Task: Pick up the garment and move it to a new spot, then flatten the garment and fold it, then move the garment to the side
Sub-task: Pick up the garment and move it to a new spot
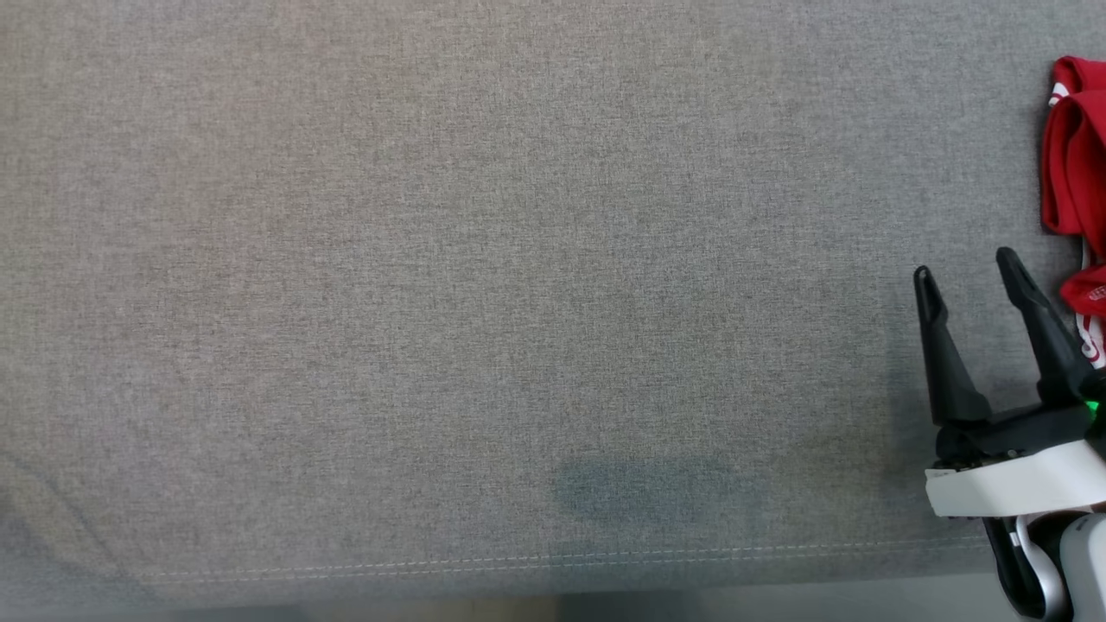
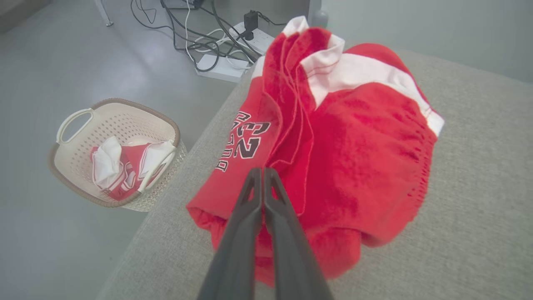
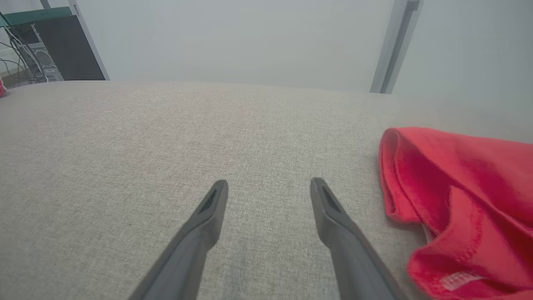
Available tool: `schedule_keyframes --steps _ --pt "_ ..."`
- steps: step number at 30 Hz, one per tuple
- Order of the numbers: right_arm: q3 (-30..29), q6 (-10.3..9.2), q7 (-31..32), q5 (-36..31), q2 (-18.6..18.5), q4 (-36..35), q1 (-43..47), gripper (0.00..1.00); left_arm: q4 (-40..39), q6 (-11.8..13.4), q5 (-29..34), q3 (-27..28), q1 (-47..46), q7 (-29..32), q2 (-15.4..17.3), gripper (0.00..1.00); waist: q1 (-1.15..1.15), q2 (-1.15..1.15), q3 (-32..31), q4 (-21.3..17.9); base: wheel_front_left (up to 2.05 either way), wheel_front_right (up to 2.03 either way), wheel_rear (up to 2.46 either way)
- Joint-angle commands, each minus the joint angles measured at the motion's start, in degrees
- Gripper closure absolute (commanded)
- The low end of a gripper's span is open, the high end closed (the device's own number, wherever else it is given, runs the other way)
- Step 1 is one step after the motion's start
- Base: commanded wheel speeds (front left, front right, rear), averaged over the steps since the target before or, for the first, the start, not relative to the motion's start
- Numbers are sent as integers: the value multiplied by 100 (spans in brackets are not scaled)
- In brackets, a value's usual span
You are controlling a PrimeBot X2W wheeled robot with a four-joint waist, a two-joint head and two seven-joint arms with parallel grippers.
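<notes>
A crumpled red garment (image 2: pixel 354 137) with white bands and a dark number print lies near the corner of the grey cloth-covered table (image 2: pixel 479 208). My left gripper (image 2: pixel 262 170) is shut, its tips pressed together on a raised fold of that garment where the creases meet. A second red piece of clothing (image 1: pixel 1076 155) lies at the table's right edge. My right gripper (image 1: pixel 964 263) stands open just left of it, low over bare cloth, nothing between its fingers. The right wrist view has this gripper (image 3: pixel 268 182) with that red piece (image 3: pixel 466 200) to its right.
On the floor beside the table stands a cream basket (image 2: pixel 125 102) holding red and white cloth. A power strip (image 2: pixel 220 66) and tangled cables lie past the table's corner. The table's front edge with its stitched seam (image 1: pixel 518 560) runs along the bottom of the head view.
</notes>
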Motion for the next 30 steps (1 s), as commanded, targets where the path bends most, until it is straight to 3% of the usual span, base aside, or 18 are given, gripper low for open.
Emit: schedule_keyframes --steps 1,9,14,18,25,30 --pt "72 0 -2 -22 -62 -148 9 0 -150 47 48 76 -211 -106 448 100 0 0 -25 19 0 0 0" --pt "-11 0 -7 7 19 -129 132 0 -1000 122 532 -392 -714 -753 480 100 0 0 -387 222 0 0 0" --pt "18 0 -35 43 107 -54 141 0 -1997 49 541 -626 -684 -1048 144 100 0 0 -718 302 0 0 0" --pt "1 0 -93 72 220 48 183 0 -3177 10 353 -751 43 -1206 -223 100 0 0 -988 272 0 0 0" --pt "-91 0 -177 108 362 176 311 0 -5711 476 277 -1260 2218 -747 -987 100 0 0 -1265 68 0 0 0" --pt "-214 0 -234 122 426 226 333 0 -6786 981 337 -1940 3428 -352 -1717 100 0 0 -1341 -151 0 0 0"
